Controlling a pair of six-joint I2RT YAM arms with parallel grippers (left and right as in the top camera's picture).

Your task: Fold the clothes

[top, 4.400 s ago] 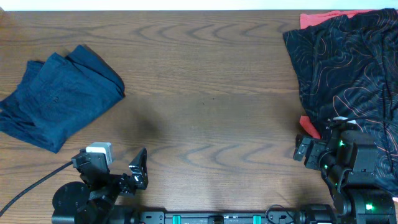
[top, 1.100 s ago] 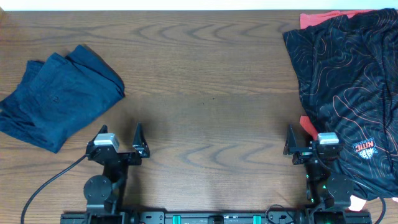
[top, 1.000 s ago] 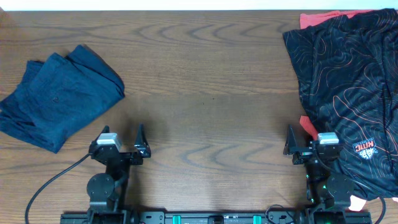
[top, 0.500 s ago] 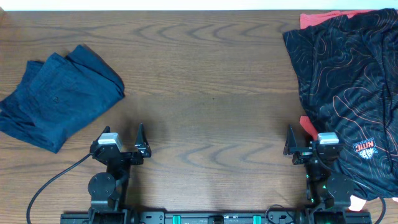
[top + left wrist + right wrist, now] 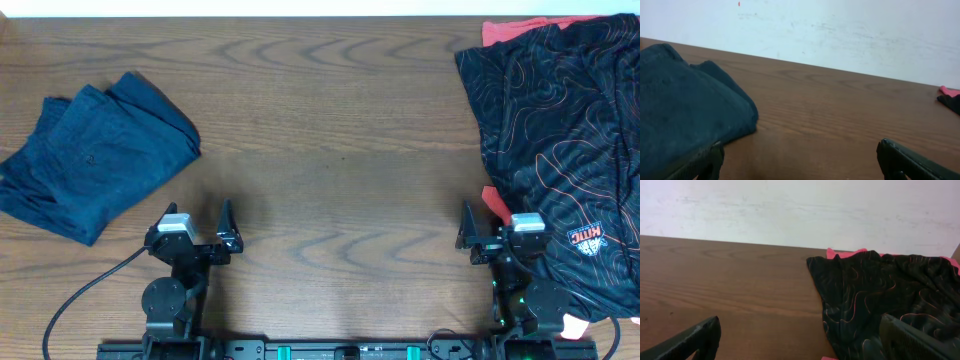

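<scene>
A dark navy-blue garment [image 5: 95,155] lies folded and a little rumpled at the table's left; it also fills the left of the left wrist view [image 5: 685,120]. A black garment with thin orange-red lines [image 5: 560,130] lies spread at the right, with a small logo patch [image 5: 585,237], and shows in the right wrist view [image 5: 875,295]. My left gripper [image 5: 195,228] [image 5: 800,170] is open and empty near the front edge, right of the navy garment. My right gripper [image 5: 495,235] [image 5: 802,347] is open and empty, at the black garment's front left edge.
Bare brown wooden table [image 5: 340,150] lies between the two garments. A red-pink fabric edge [image 5: 515,28] sticks out from under the black garment at the back. A black cable [image 5: 70,295] runs from the left arm. A white wall [image 5: 840,30] stands behind the table.
Since 4.4 s ago both arms have swung from turned poses to face straight out over the table. In the last second nothing has visibly moved.
</scene>
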